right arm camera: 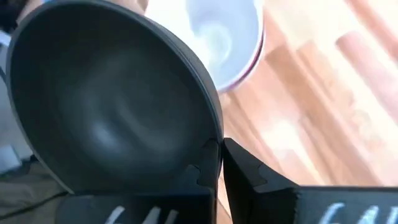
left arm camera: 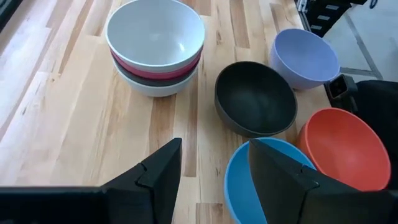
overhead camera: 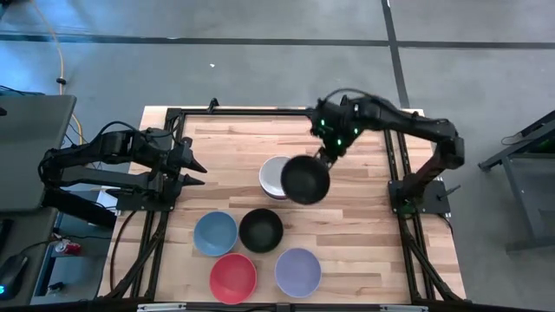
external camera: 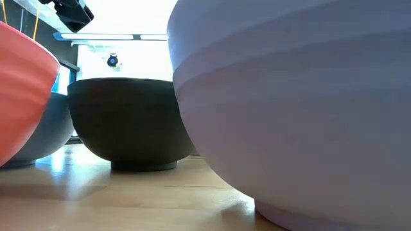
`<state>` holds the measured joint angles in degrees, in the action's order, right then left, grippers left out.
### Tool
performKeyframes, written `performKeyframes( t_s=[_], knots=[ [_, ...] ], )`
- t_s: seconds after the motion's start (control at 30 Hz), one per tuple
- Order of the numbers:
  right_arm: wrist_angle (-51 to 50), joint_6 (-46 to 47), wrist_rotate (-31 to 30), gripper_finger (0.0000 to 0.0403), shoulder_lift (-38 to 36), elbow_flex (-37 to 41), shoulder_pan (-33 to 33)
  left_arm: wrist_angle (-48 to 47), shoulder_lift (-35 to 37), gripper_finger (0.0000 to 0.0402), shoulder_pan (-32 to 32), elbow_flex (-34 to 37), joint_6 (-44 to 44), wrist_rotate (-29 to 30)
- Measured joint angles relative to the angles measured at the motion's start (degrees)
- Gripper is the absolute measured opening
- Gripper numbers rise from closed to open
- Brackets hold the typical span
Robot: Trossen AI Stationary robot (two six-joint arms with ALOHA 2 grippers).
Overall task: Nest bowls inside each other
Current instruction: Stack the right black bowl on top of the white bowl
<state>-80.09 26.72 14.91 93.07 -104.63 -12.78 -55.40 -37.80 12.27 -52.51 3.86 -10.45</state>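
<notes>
A stack of bowls (overhead camera: 274, 176) stands mid-table, topped by a white bowl (left arm camera: 155, 34) with magenta, black and white ones under it. My right gripper (overhead camera: 323, 159) is shut on a black bowl (overhead camera: 305, 180), which it holds in the air beside and partly over the stack. Four single bowls rest on their bases nearer the front: blue (overhead camera: 215, 232), black (overhead camera: 260, 230), red (overhead camera: 232, 276) and lavender (overhead camera: 298, 271). My left gripper (left arm camera: 214, 174) waits open at the table's left side, above the blue bowl's (left arm camera: 267, 186) near edge in its wrist view. My right gripper pinches the black bowl's rim (right arm camera: 214, 134), one finger inside the bowl (right arm camera: 202, 171) and one outside (right arm camera: 249, 168). The bowl is lifted clear of the table and tilted, its hollow turned toward the wrist camera, with the white-topped stack (right arm camera: 227, 34) below and beyond it.
The wooden table (overhead camera: 225, 147) has bare boards left of and behind the stack. Black frame rails (overhead camera: 173, 117) run along its sides. In the low view the lavender bowl (external camera: 289, 109) fills the right half, with the black (external camera: 125, 122) and red (external camera: 22, 90) bowls beside it.
</notes>
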Motion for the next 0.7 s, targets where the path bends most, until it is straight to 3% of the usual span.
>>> performKeyframes(
  t_s=[0.37,0.53,0.7],
  knots=[
    [-9.86,-7.96,0.10,0.0000,19.45,-24.11,-2.88,0.00,0.00,0.0175,0.00,0.00,0.00,2.22],
    [-9.87,-10.31,1.48,0.0000,26.22,-28.57,-4.56,-0.05,0.00,0.0175,0.00,0.00,0.00,2.25],
    [-10.04,-11.45,1.60,0.0000,28.73,-27.97,-6.71,-0.72,0.00,0.0175,0.00,0.00,-0.14,2.25]
  ],
)
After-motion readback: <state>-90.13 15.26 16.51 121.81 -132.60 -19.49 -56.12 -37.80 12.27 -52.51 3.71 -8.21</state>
